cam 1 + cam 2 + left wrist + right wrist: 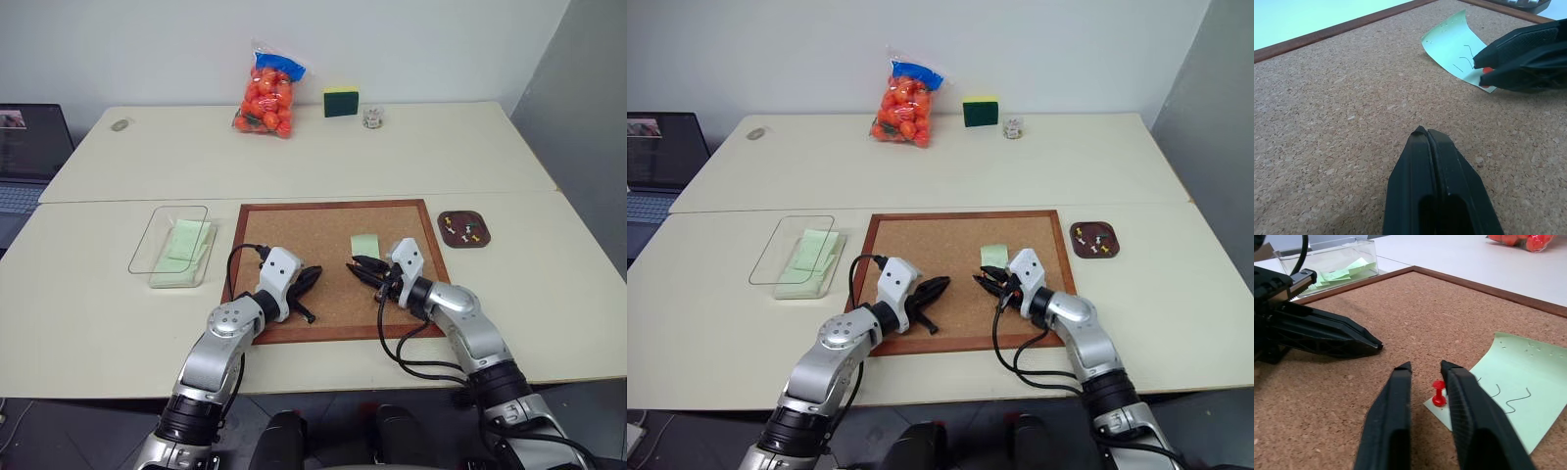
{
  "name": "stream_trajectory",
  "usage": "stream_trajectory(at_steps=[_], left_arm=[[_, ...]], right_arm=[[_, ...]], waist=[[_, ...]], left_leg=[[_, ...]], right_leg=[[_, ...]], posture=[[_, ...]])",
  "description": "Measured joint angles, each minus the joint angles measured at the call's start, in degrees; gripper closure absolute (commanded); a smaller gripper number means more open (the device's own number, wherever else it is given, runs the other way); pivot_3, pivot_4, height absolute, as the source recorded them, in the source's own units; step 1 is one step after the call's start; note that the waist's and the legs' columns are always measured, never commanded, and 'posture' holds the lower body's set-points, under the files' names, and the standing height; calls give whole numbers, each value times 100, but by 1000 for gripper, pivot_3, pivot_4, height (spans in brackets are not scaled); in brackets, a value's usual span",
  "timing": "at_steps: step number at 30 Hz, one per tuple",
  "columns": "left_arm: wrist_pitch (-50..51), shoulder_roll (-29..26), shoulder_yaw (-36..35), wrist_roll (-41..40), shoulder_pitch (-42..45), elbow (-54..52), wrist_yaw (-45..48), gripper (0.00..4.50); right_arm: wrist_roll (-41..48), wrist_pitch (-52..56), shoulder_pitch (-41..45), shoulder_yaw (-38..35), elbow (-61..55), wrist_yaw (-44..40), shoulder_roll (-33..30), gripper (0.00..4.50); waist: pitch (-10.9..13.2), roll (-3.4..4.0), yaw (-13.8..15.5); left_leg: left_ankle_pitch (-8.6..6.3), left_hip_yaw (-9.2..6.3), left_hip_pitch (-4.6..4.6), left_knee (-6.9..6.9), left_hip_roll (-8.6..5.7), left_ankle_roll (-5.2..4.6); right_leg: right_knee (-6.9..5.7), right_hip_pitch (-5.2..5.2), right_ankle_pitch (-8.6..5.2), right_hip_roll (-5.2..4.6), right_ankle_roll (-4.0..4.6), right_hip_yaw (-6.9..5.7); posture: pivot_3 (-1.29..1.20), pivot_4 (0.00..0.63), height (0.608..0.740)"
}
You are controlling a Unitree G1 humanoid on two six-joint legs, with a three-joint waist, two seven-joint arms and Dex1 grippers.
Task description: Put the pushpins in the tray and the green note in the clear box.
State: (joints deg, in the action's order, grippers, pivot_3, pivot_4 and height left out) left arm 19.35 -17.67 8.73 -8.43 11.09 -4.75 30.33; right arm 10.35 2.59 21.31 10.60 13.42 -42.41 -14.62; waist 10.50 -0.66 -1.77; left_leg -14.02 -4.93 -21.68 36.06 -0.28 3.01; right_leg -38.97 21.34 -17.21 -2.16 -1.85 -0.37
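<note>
So the right gripper [1425, 369] sits low over the cork board [294, 245], fingers narrowed to a slim gap around a red pushpin [1439, 392] that's stuck through the near corner of the green note [1520, 382]. Can't tell if the fingers actually touch the pin yet. The note lies right of centre on the board in the head view, far edge curling up a bit.

The left gripper [1425, 133] is fully closed with nothing in it, resting left of centre on the board and pointing toward the right one.

The tray [463, 229] sits on the table [411, 166] just past the board's right edge with a few tiny pins [468, 235] in it, one yellow. The clear box [152, 240] is left of the board with pale-green notes [186, 245] inside.

Along the top of the frame: bag of tomatoes [266, 98], sponge [341, 101], small jar [372, 117]. Laptop [24, 157] at the left edge.
</note>
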Motion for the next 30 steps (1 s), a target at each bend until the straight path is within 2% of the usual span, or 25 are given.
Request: stream_trajectory(at_steps=[2,12,22,23,30], left_arm=[[-3,0,0,1,-9,-9,0,4500],[-11,1,3,5,-24,-21,-28,4500],[-69,0,10,5,-88,-53,-63,4500],[-76,0,12,5,-91,-55,-65,4500],[-79,-4,14,5,-96,-67,-67,4500]], right_arm=[[-16,-53,16,-6,34,-4,-3,4493],[20,-73,-7,-62,17,3,15,4493],[373,279,-129,-415,-623,80,-36,4493],[325,280,-169,-386,-630,90,-66,4196],[49,320,-225,-128,-616,70,-126,2893]], waist=[[0,0,0],[0,0,-2],[0,0,-5],[0,0,-4],[0,0,-8]], left_leg=[[0,1,0,0,0,0],[0,1,-1,0,1,0],[0,2,-2,-3,1,0],[0,2,-3,-3,0,0],[0,3,-2,-3,1,0]], right_leg=[[0,0,0,0,0,0],[0,1,0,0,1,0],[2,3,0,0,1,2],[2,3,0,0,1,2],[2,4,0,0,1,2]], posture=[[0,150,740],[0,150,740],[0,150,740],[0,150,740],[0,150,740]])
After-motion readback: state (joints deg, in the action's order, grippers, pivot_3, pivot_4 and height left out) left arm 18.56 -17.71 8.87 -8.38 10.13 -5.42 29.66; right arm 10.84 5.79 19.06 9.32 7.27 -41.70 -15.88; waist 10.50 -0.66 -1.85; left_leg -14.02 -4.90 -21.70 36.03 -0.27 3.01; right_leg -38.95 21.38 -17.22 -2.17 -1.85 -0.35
